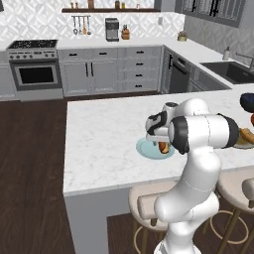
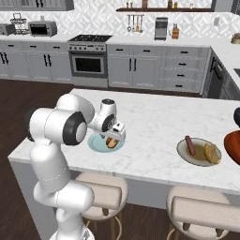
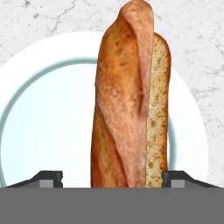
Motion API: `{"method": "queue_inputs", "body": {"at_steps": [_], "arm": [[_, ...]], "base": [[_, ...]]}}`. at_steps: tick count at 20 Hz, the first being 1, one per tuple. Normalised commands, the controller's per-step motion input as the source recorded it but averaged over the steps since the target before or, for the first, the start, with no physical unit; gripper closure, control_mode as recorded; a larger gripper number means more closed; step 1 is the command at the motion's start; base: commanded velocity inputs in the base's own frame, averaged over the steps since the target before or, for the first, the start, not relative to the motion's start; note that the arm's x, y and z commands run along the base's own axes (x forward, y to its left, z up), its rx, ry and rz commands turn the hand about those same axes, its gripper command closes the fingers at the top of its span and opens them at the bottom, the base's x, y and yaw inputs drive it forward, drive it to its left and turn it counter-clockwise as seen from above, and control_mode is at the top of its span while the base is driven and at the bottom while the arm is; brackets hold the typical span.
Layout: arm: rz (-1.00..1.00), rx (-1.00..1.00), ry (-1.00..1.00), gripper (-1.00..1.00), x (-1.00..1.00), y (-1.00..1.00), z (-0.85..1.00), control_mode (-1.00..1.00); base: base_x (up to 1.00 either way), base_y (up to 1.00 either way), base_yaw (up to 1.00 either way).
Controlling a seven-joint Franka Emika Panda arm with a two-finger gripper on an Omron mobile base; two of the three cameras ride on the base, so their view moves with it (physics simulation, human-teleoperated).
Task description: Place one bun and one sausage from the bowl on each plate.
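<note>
A long brown bun [image 3: 127,109] lies on the pale blue plate [image 3: 48,122], running straight away from the hand between the fingertips. My gripper [image 3: 112,177] hovers just over it, open, with a clear gap on the bun's left side. From the base views the gripper [image 2: 112,137] hangs over the blue plate [image 2: 97,144] near the island's front edge, the bun [image 2: 111,142] under it. Further right, the beige plate [image 2: 197,161] carries a sausage [image 2: 190,145] and a bun [image 2: 212,153]. The reddish-brown bowl [image 2: 233,145] is cut off at the right edge.
Both plates sit on a white marble island [image 2: 154,117]. A dark object [image 2: 236,115] stands behind the bowl. Padded stools [image 2: 101,192] are tucked under the front edge. My own arm [image 1: 198,134] blocks only a small part of the blue plate [image 1: 146,149] in the left base view.
</note>
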Motion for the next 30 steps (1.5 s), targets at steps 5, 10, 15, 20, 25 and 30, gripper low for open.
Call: {"method": "queue_inputs", "body": {"at_steps": [5,10,15,20,25,30], "arm": [[0.0,0.0,-0.03,-1.0,-0.21,0.0,0.14,-1.0],[0.0,0.0,-0.06,-1.0,-0.62,0.01,0.93,-1.0],[0.0,0.0,0.01,-1.0,-0.29,0.07,1.0,-1.0],[0.0,0.0,0.0,-1.0,-0.24,0.27,0.99,-1.0],[0.0,-0.08,0.0,-1.0,-0.37,0.39,0.51,-1.0],[0.1,-0.07,0.01,-1.0,-0.76,0.07,0.11,-1.0]], "base": [[0.0,0.0,0.0],[0.0,0.0,0.0],[0.0,0.0,0.0],[0.0,0.0,0.0],[0.0,0.0,0.0],[0.0,0.0,0.0]]}}
